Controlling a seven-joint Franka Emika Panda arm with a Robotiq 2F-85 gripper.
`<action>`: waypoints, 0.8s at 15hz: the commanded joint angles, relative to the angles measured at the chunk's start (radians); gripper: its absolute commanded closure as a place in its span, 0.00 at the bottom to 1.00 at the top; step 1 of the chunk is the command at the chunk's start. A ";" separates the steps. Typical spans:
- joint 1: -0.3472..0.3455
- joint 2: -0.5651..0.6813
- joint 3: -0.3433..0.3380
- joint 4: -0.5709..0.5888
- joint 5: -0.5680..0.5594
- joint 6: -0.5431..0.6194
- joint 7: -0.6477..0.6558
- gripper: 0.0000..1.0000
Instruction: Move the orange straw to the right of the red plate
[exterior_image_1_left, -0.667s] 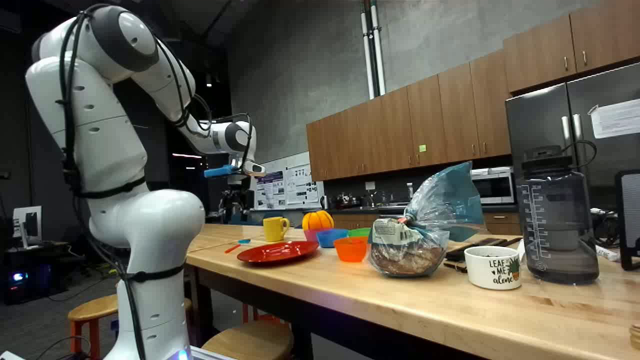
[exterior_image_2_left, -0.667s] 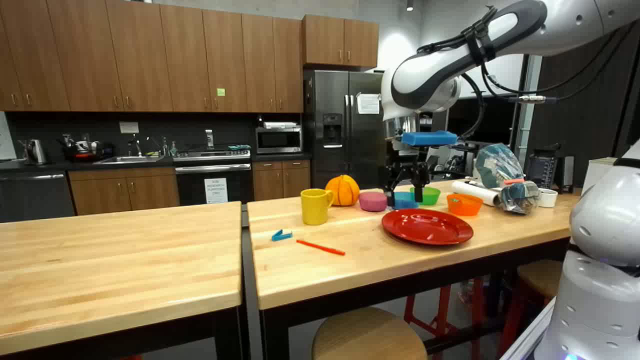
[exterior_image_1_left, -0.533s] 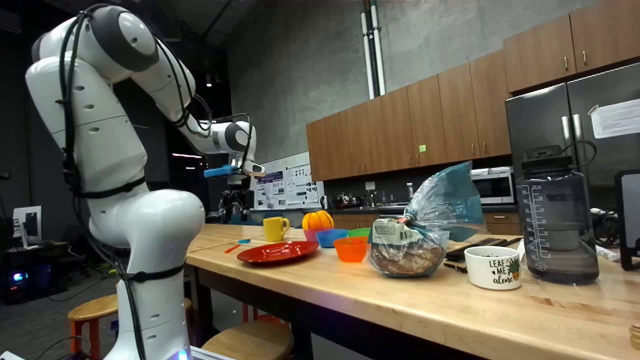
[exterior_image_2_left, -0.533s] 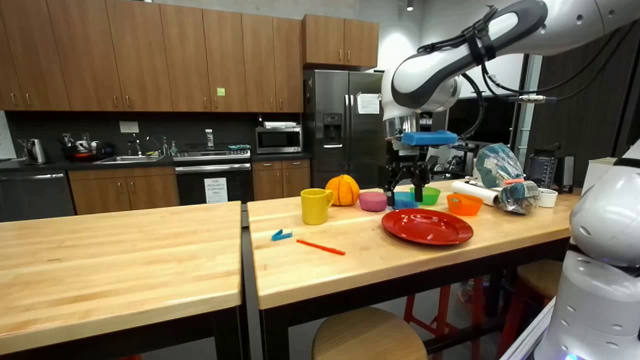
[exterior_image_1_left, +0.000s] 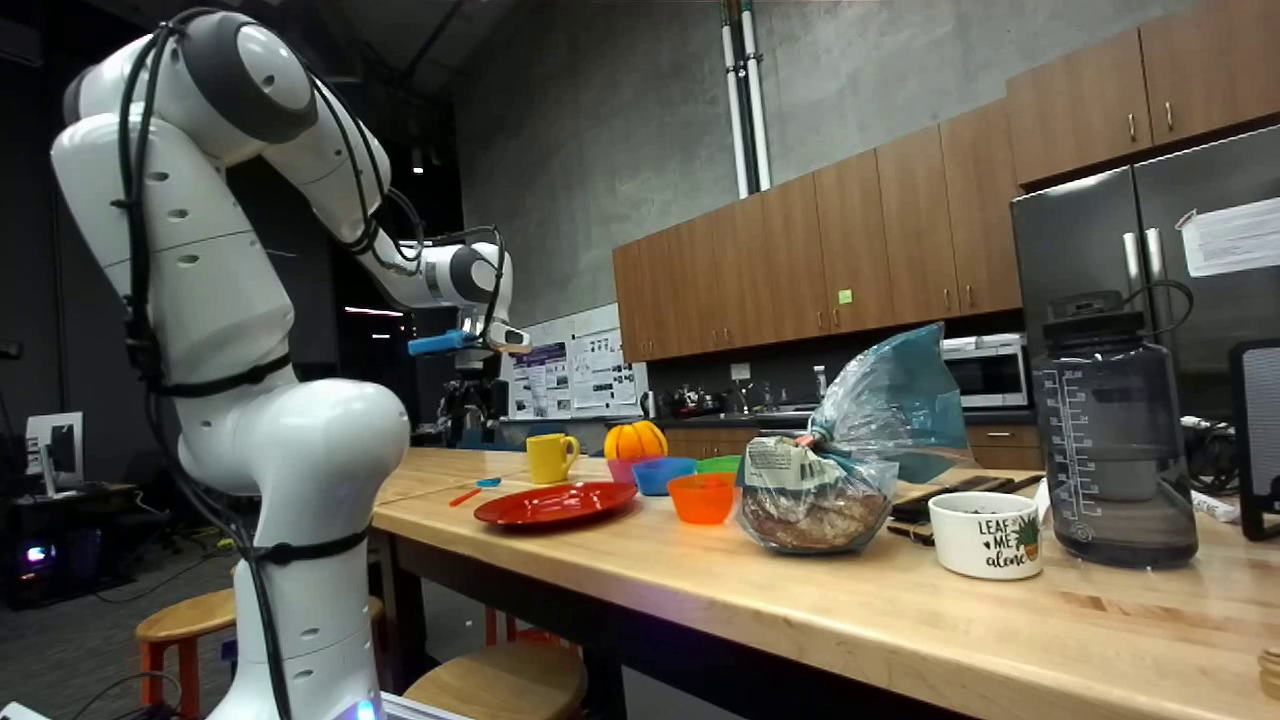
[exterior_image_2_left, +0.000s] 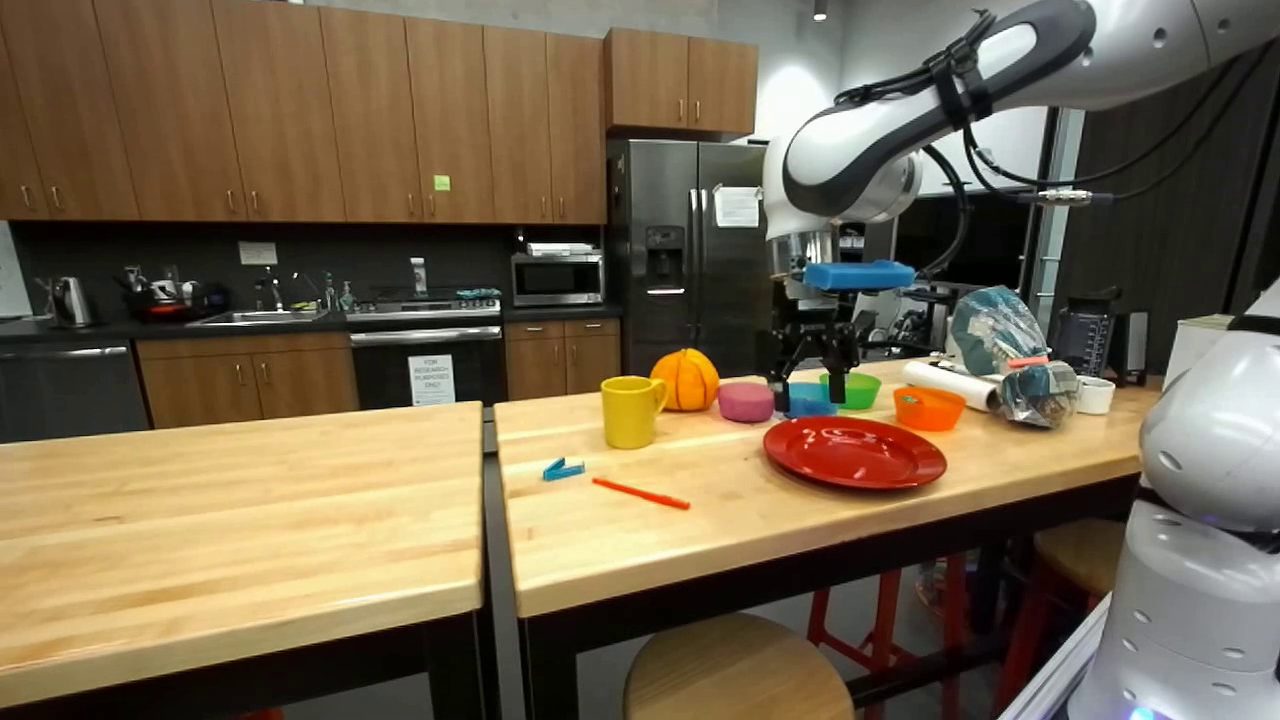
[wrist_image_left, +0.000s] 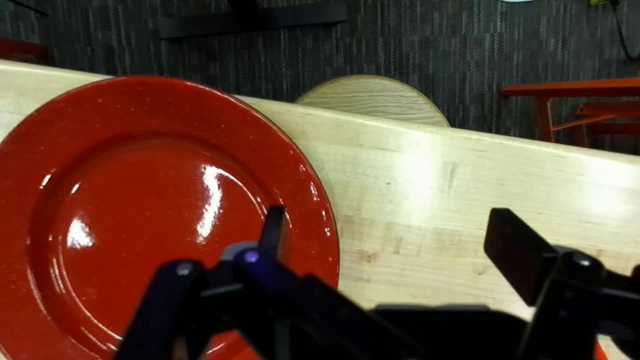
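The orange straw (exterior_image_2_left: 641, 494) lies flat on the pale, grained wooden table (exterior_image_2_left: 580, 540), apart from the glossy round red plate (wrist_image_left: 145, 185). Slim and straight, it looks like light, slightly springy plastic, perhaps slippery, so a gentle pinch at mid-length should serve. The end effector (wrist_image_left: 387, 237) hangs above, spread wide, holding nothing.

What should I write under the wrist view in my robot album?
Looking down past the open tool: a shiny red plate on a wooden table, and a round stool below.
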 joint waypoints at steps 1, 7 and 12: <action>0.001 0.005 -0.003 -0.001 0.001 0.007 -0.002 0.00; -0.011 0.048 0.000 0.010 -0.028 0.124 0.003 0.00; 0.017 0.107 -0.017 0.029 -0.033 0.194 -0.155 0.00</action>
